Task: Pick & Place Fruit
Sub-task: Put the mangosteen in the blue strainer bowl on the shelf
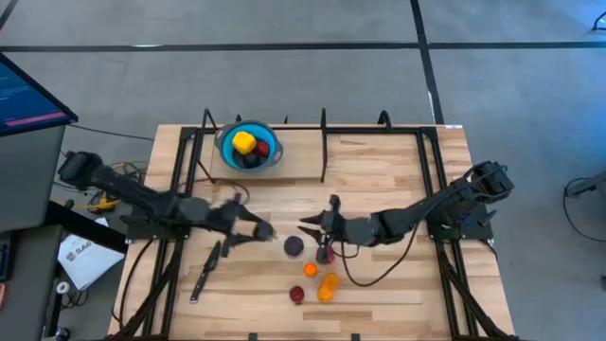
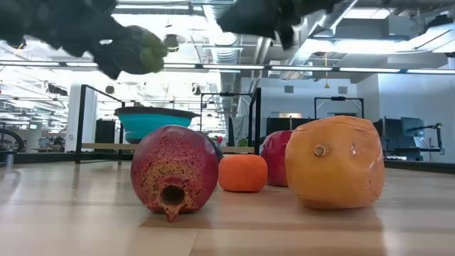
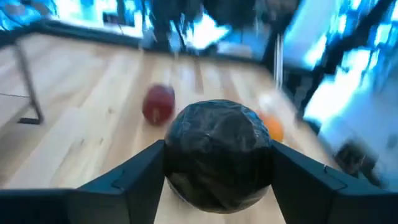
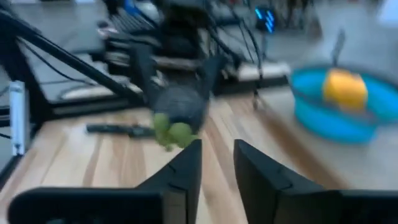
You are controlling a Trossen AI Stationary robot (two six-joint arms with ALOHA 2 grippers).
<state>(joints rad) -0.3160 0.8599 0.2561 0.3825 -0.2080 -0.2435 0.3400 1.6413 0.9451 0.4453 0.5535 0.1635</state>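
Note:
My left gripper (image 1: 261, 231) (image 3: 217, 158) is shut on a near-black, wrinkled fruit (image 3: 217, 152) and holds it above the table; green shows beside it (image 2: 146, 51) (image 4: 174, 134). My right gripper (image 1: 312, 225) (image 4: 217, 163) hovers just right of it, open by a narrow gap and holding nothing. On the table lie a dark purple fruit (image 1: 294, 246), a red one (image 1: 325, 254), a small orange one (image 1: 310, 270) (image 2: 242, 173), a larger orange one (image 1: 329, 286) (image 2: 334, 162) and a red pomegranate-like one (image 1: 297, 295) (image 2: 174, 171). My left gripper pinches the near-black fruit between its two fingers, one finger (image 3: 140, 177) on each flank, about at the fruit's widest part (image 3: 177, 155). The fruit is lifted clear of the table.
The round blue bowl (image 1: 223, 152) (image 2: 155, 122) stands at the far edge with a yellow, a red and a dark fruit inside. A slim dark knife (image 1: 204, 270) lies on the table near the left arm. Black frame rails (image 1: 325, 142) stand along the far and side edges.

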